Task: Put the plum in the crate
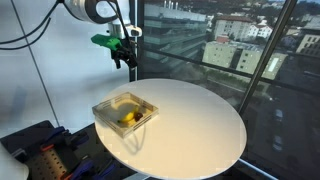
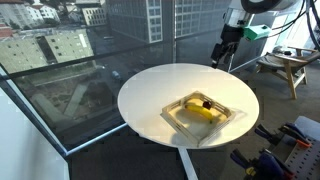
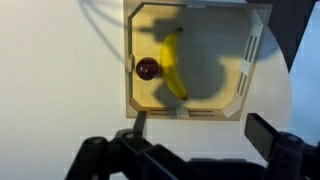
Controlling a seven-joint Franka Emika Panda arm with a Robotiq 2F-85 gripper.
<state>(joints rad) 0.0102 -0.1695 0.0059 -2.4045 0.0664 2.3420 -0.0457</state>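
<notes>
Wrist view, read left to right.

- Bare white table (image 3: 60,80) lies outside the finger on the picture's left.
- Crate (image 3: 128,60): light wood with low walls. It sits ahead of the claw (image 3: 200,130) and below it. Its two side walls line up roughly with the two fingers.
- Plum (image 3: 147,68): inside the crate on its floor, ahead of the finger on the picture's left and close to that side wall.
- Banana (image 3: 176,70): just right of the plum, touching it or nearly so; I cannot tell which. It lies lengthwise ahead of the gap between the fingers.

Claw: jaws spread wide, with nothing between them. In both exterior views the claw (image 1: 122,52) (image 2: 222,52) hangs high near the table's rim, well apart from the crate (image 1: 103,104) (image 2: 240,112).

Judgement: the plum already lies where the task wants it, so the step in hand reads as clearing away and confirming the result.

How to do that well:
- Leave the jaws spread and move up and away, never down toward the crate.
- Avoid any sweep across the low walls. A knock could set the round plum rolling, and the banana blocks it on one side only.
- Check from the wrist view that the plum sits at rest inside the walls before calling the task done.
</notes>
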